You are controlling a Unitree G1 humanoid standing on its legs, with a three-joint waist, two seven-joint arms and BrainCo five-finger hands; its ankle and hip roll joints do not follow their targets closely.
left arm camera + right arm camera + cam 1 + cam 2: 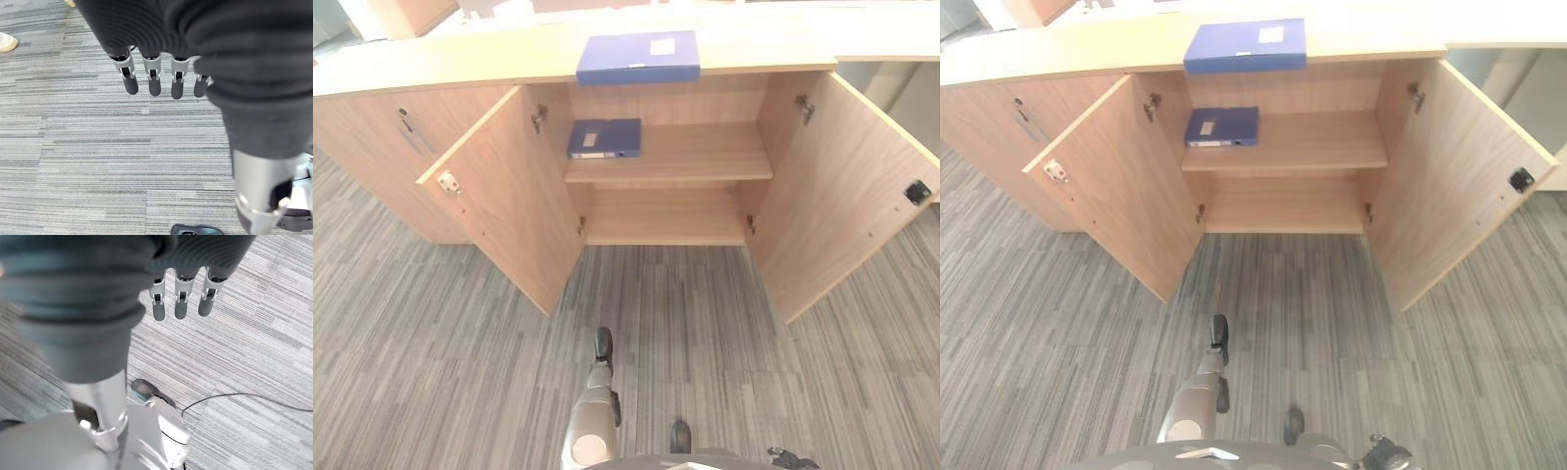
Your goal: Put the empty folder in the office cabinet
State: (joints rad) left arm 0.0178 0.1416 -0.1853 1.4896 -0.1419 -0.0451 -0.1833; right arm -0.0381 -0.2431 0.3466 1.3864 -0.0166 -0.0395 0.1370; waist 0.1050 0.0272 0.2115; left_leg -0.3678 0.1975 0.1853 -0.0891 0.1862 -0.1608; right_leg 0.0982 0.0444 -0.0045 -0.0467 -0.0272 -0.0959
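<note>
A blue folder with a white label lies flat on the counter top above the open cabinet. A second, smaller-looking blue folder rests on the cabinet's upper shelf, at its left end. My left hand hangs low over the carpet, well short of the cabinet; its fingers are straight and hold nothing. My right hand also hangs over the carpet at my side, its fingers straight and empty.
Both cabinet doors stand wide open, the left door and the right door angled out toward me. The lower shelf is bare. Grey striped carpet lies between me and the cabinet. A person's shoe stands on the carpet.
</note>
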